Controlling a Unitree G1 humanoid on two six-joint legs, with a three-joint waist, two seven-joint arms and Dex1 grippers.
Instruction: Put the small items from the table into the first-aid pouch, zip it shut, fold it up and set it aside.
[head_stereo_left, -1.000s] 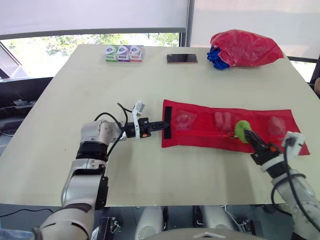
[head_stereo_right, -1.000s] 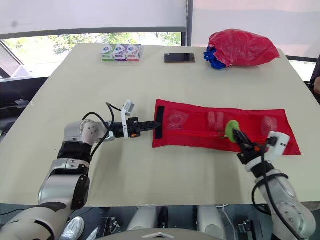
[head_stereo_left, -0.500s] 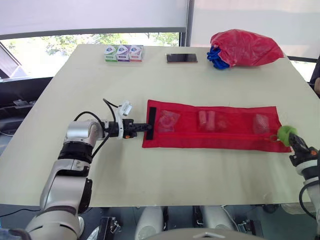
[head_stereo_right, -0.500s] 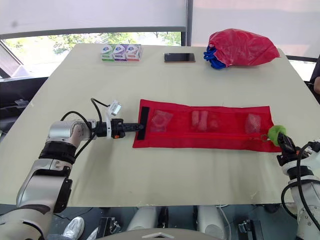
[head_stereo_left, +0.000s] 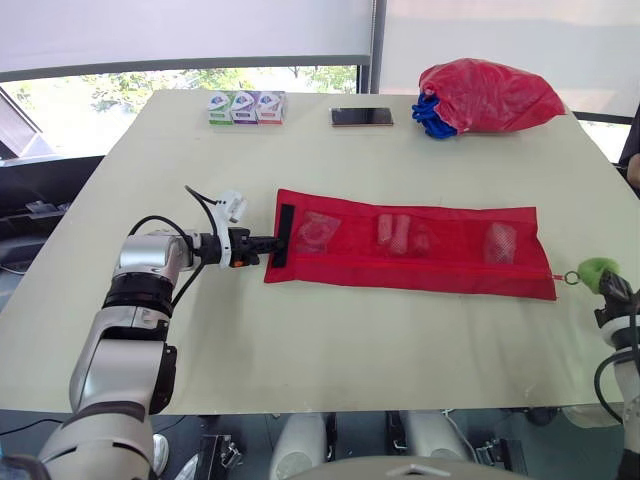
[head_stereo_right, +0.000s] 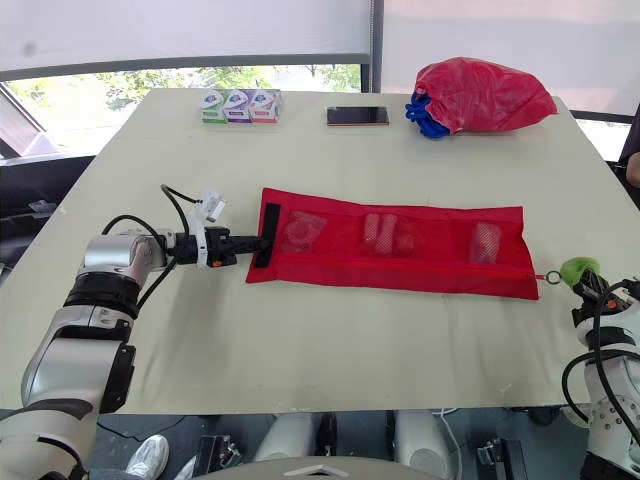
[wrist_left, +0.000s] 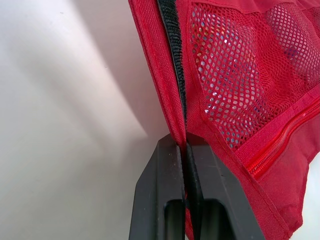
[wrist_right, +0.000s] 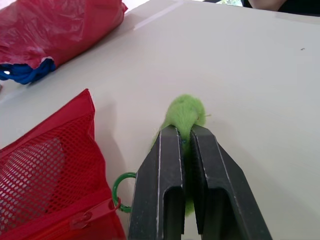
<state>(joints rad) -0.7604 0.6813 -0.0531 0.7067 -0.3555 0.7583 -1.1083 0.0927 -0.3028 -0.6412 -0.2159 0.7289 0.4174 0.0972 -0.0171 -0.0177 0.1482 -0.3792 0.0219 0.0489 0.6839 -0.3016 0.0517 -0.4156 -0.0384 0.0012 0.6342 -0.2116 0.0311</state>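
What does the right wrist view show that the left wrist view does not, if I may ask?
Right wrist view: the right gripper shut on the green pompom, its green ring hooked to the zip slider, and a red bag behind. Left wrist view: the left gripper shut on the pouch at its edge, by the black strip, with a mesh pocket close up. Both: the red mesh pouch lying on the pale table.

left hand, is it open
No, the left hand is shut on the edge of the pouch, beside its black strip.
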